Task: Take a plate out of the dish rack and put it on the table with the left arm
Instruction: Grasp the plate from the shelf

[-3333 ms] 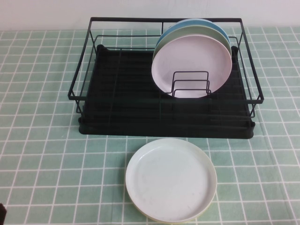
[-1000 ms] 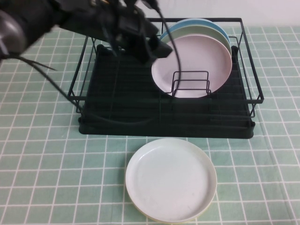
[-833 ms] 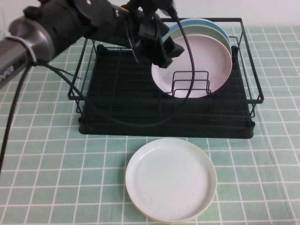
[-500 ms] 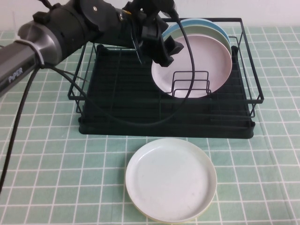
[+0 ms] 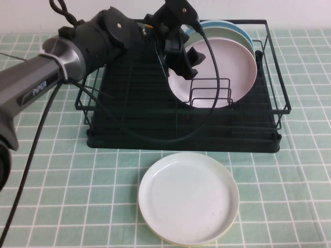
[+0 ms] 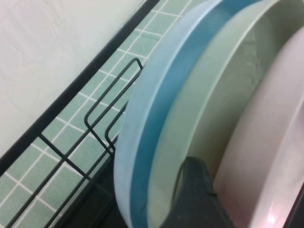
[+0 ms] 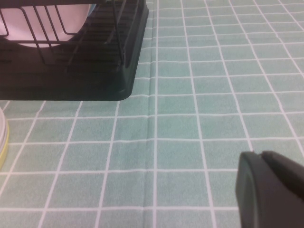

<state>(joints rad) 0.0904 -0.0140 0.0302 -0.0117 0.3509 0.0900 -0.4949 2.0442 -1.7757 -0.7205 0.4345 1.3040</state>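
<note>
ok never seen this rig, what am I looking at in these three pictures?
A two-armed table robot seen by three cameras. The high view looks down from the robot's own side. Each of the other two comes from a camera on one arm's wrist.

On the checked table stands a black wire dish rack. Three plates stand on edge in it: a pink plate in front, a green plate behind it and a blue plate at the back. A white plate lies flat on the cloth in front of the rack.

The left arm reaches over the rack. Its left hand is at the pink plate's upper left rim. In the left wrist view, one finger sits between the pink and green plates. No grasp shows yet.

The right hand shows only in its own wrist view, low over the cloth beside the rack, holding nothing.
</note>
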